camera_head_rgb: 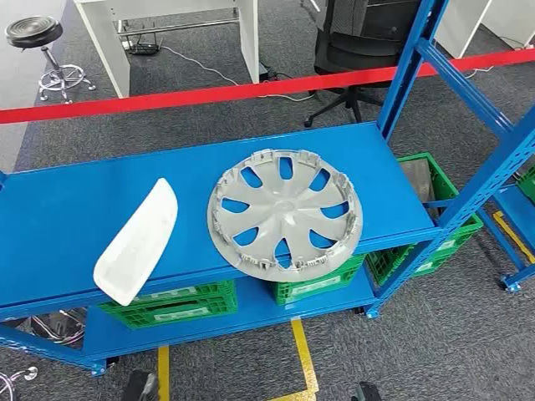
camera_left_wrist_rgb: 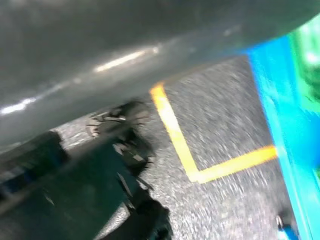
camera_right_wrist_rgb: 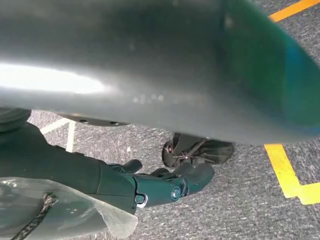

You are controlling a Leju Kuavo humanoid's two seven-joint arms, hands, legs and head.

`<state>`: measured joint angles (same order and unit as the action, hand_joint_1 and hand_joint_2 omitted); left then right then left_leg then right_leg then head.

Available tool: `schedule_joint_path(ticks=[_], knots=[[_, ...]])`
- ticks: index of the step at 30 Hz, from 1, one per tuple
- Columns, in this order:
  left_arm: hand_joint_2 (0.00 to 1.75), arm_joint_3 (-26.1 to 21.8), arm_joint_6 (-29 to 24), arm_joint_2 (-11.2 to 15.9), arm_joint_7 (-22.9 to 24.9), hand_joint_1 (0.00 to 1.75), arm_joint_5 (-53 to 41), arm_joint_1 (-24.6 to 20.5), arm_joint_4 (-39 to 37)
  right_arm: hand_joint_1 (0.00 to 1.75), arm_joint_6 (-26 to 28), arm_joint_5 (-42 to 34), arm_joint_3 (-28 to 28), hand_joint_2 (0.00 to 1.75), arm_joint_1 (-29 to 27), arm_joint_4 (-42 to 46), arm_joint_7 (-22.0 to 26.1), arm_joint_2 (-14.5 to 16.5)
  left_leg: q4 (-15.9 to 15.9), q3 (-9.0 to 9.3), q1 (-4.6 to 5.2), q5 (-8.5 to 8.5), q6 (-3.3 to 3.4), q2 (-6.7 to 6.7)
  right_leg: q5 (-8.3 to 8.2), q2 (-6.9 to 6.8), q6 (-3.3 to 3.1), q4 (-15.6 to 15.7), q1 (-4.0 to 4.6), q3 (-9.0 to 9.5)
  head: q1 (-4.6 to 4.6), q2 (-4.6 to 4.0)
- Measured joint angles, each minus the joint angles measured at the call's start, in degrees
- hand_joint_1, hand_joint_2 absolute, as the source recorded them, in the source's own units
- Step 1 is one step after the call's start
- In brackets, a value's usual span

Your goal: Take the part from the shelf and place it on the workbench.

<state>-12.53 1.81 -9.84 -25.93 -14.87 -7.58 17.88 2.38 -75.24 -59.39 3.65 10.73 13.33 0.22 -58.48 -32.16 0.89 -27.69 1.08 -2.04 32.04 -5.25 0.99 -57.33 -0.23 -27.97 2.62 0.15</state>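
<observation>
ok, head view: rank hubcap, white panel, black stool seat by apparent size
1. hubcap
2. white panel
3. black stool seat, though it sits much farther from the camera, so its true size is unsure.

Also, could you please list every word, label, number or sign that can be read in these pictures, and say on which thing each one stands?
No text can be read with certainty.
White labels on the green crates under the blue shelf: too small and blurred to read.
Centre of the grey wheel cover: an emblem, not legible.
White curved part: no marking visible.
Yellow floor lines and the red barrier tape: plain, without words.
</observation>
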Motion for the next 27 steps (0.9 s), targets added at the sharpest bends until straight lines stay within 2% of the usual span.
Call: schedule_joint_path(ticks=[5, 10, 21, 27], knots=[[0.0, 4.3, 0.9, -3.1, -2.0, 0.0, -6.1, -2.8, 0.9, 0.0, -0.2, -5.0, -4.5, 0.0, 0.9, -1.0, 0.6, -0.2, 0.0, 0.0, 0.04, 0.02, 0.04, 0.0, -0.05, -0.01, 0.05, 0.0, -0.04, 0.14, -0.01, 0.0], [0.0, 9.5, 5.1, -5.1, -5.1, 0.0, -8.8, -4.5, 2.6, 0.0, -0.7, -7.2, -7.8, 0.0, 1.4, -1.6, 0.7, -0.2, -0.1, 0.02, 0.04, 0.02, 0.04, -0.03, -0.05, 0.04, 0.06, 0.0, -0.05, 0.15, -0.02, 0.0], [0.0, 25.8, 8.8, -6.7, -6.4, 0.0, -7.3, -4.8, 9.4, 0.0, -0.9, -7.5, -10.9, 0.0, 1.8, -2.0, 0.5, -0.2, -0.1, 0.02, 0.04, 0.02, 0.04, -0.03, -0.05, 0.04, 0.06, 0.0, -0.05, 0.15, -0.02, 0.0], [0.0, 31.6, 8.5, -6.5, -6.4, 0.0, -5.9, -4.9, 12.9, 0.0, -0.9, -7.5, -11.5, 0.0, 1.9, -2.0, 0.5, -0.2, -0.1, 0.02, 0.04, 0.02, 0.04, -0.03, -0.05, 0.04, 0.06, 0.0, -0.05, 0.16, -0.03, 0.0]])
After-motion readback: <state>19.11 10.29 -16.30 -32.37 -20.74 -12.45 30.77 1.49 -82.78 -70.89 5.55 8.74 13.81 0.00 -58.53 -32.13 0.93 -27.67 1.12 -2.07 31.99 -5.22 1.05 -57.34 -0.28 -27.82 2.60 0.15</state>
